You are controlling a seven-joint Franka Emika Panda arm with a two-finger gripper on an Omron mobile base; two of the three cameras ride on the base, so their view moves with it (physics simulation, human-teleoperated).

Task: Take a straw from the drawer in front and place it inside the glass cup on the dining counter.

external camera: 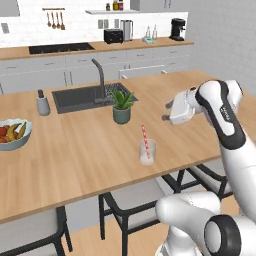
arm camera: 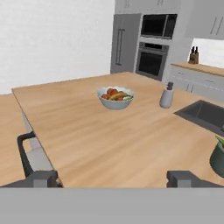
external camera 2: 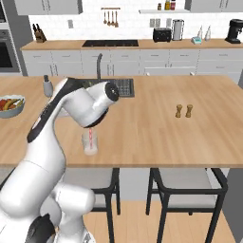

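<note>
- Claw (external camera: pixel 167 111) hangs above the tabletop (external camera: pixel 90 145) on the raised arm, pointing sideways toward the fruit bowl end; its two fingertips (arm camera: pixel 40 178) stand wide apart with nothing between them, so it is open and empty.
- One wood-plank tabletop carries everything here, with a sink (external camera: pixel 82 97) and a dark faucet (external camera: pixel 100 77) set into it.
- Two dark-framed chairs (external camera 2: pixel 182 187) with grey seats are tucked under its near edge in the right base view.
- One fruit bowl (external camera: pixel 12 135) sits at the far left of the tabletop, well apart from the claw; in the hand view the bowl (arm camera: pixel 115 97) lies straight ahead of the fingertips.
- One potted plant (external camera: pixel 122 106) in a grey pot stands just beside the sink, between the sink and the glass cup.
- One glass cup (external camera: pixel 147 152) stands upright near the front edge of the tabletop, below the claw and toward the fruit bowl side of it, not touching it.
- One grey soap dispenser (external camera: pixel 43 103) stands beside the sink on the fruit bowl side.
- One red-and-white straw (external camera: pixel 145 139) stands inside the glass cup, leaning slightly, its top sticking out above the rim, apart from the claw.
- Two small brown shakers (external camera 2: pixel 183 111) stand side by side on the opposite half of the tabletop, well apart from the cup.
</note>
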